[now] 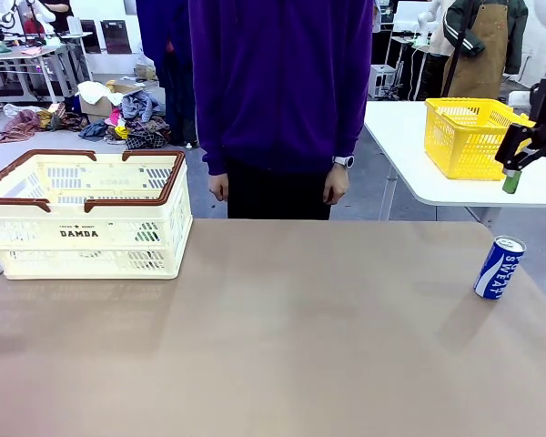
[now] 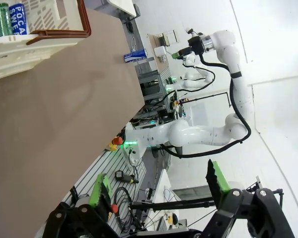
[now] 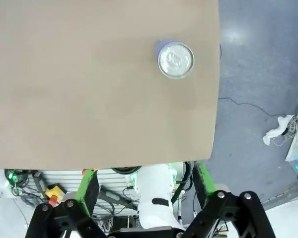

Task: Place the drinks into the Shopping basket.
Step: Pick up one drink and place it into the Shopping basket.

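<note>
Counter (image 1: pixel 273 364) front bare; blue-white can (image 1: pixel 500 267) upright near right edge. Green cans (image 2: pixel 1 20), second blue can (image 2: pixel 19 17) in Shopping basket (image 1: pixel 86 232), far left. Right end effector (image 3: pixel 145 188) wide open high over blue-white can; left end effector (image 2: pixel 159 186) wide, empty. Next, likely: descend, grip, carry across.

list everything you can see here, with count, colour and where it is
table: one, brown, between robot and person
shopping basket: one, cream with brown rim, table's far left
green cans: two, green, inside shopping basket
basket can: one, blue and white, inside shopping basket beside green cans
table can: one, blue and white, upright near table's right edge
yellow basket: one, on white side table
clothes pile: one, mixed colours, floor behind
person: one, purple top, far side
left gripper: black, green pads, open, empty
right gripper: same, open, raised over table can
</note>
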